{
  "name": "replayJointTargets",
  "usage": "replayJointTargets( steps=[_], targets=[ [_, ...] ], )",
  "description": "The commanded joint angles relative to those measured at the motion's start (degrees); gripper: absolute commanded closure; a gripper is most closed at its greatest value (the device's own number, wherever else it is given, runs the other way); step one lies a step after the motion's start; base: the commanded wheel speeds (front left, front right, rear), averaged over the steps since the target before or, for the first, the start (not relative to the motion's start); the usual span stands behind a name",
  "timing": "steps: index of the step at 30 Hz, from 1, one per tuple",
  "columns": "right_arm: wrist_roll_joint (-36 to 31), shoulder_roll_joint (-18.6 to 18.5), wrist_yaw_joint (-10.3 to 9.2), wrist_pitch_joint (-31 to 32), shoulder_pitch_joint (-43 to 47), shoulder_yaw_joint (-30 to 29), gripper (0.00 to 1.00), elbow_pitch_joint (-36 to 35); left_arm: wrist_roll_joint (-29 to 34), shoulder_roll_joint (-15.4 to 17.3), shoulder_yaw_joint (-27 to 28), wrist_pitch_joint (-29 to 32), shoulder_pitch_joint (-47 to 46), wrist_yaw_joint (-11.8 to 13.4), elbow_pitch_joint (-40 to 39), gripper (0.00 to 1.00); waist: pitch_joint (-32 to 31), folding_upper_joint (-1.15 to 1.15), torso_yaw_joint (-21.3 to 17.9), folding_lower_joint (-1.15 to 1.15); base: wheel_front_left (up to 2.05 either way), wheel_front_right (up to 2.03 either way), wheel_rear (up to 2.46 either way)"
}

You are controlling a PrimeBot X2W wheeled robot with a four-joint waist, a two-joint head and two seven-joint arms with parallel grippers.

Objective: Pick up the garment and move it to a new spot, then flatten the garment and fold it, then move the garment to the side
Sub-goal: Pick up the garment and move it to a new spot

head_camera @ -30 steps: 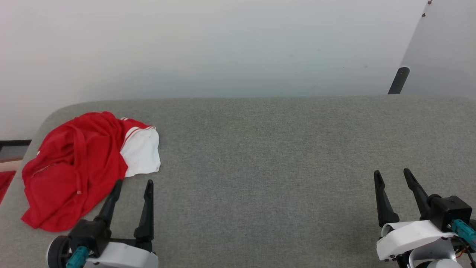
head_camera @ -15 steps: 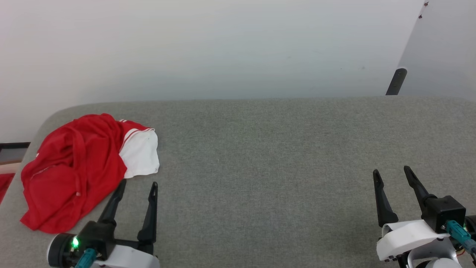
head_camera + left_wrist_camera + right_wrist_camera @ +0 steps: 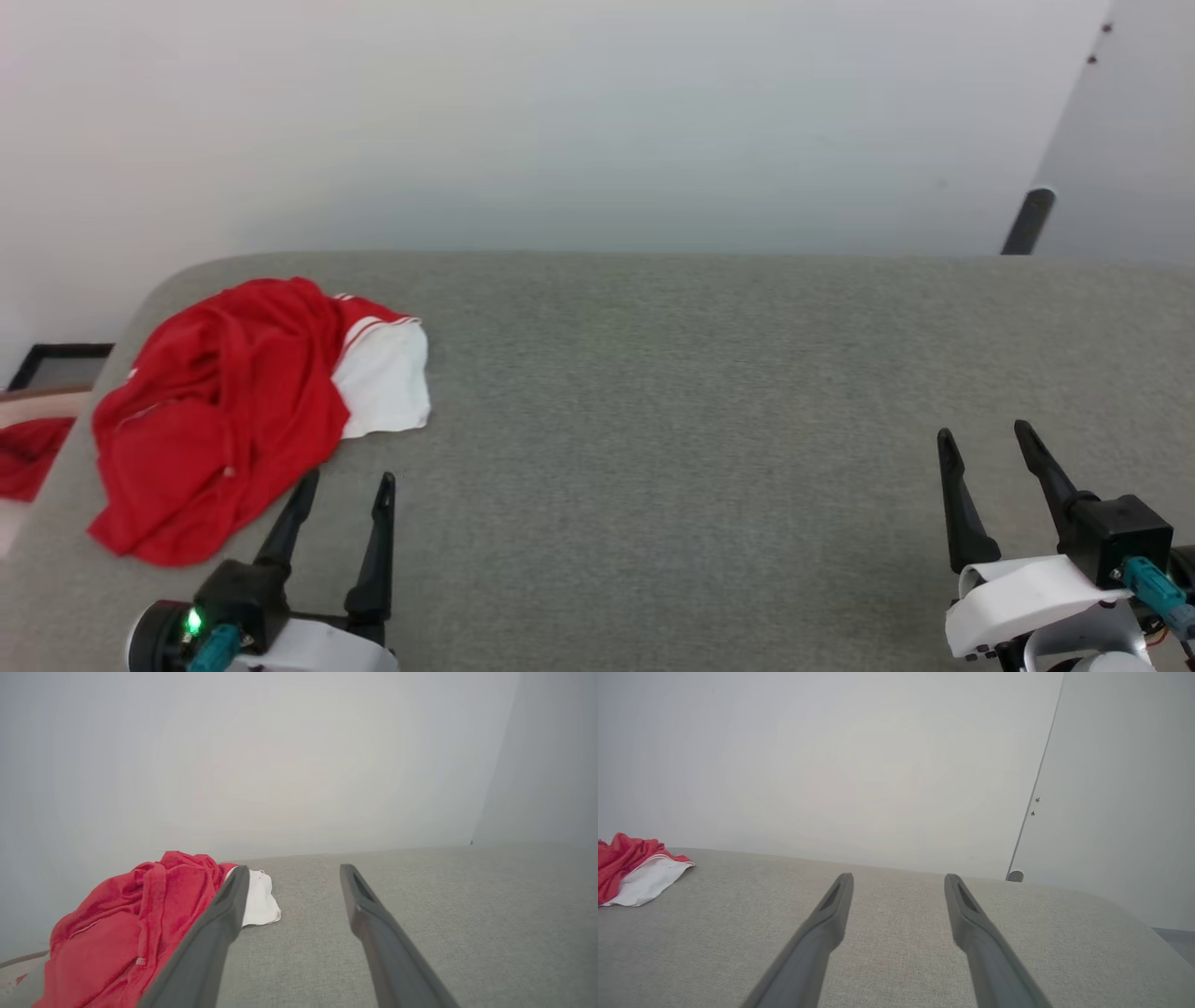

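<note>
Red-and-white jersey (image 3: 224, 420) lay crumpled at the grey table's (image 3: 700, 392) left end
The head camera had shifted; left gripper (image 3: 347, 478) and right gripper (image 3: 982, 431) stayed over the table's near corners, jaws apart, empty

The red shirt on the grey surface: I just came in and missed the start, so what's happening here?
A two-armed robot faces the garment, which lies crumpled at the left end of the grey padded surface, one white sleeve showing. Its left tool is open close by the garment's near edge; its right tool, also open, hovers far to the right. Nothing is gripped yet.
</note>
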Motion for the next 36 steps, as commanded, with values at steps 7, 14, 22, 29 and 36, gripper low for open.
replayJointTargets(
  steps=[7,14,22,29,36],
  targets=[
    [1.41,0.22,0.04,0.13,1.12,1.57,0.0,0.6,-1.27,0.58,2.4,0.01,-1.21,0.72,2.93,0.0,-1.88,0.0,7.7,0.0,0.0,0.0,0.0],
    [2.73,0.21,0.03,-0.12,0.66,4.13,0.0,2.09,-1.37,1.0,4.36,0.01,-0.98,2.4,3.74,0.0,-3.49,0.0,14.78,0.0,0.0,0.0,0.0],
    [4.99,0.21,0.03,-1.25,0.05,7.32,0.0,4.31,-1.8,1.32,5.96,0.01,-0.07,3.93,3.77,0.0,-4.98,0.0,21.18,0.0,0.0,0.0,0.0],
    [5.51,0.2,0.03,-1.6,-1.07,8.48,0.0,5.42,-2.71,1.04,6.41,0.04,0.33,4.75,2.59,0.0,-4.52,0.0,23.63,0.0,0.0,0.0,0.0],
    [4.94,0.19,0.03,-1.73,-0.97,8.45,0.0,5.66,-3.55,2.82,5.36,3.47,-2.52,3.37,1.53,0.0,-3.66,0.0,23.25,0.0,0.0,0.0,0.0]
  ],
)
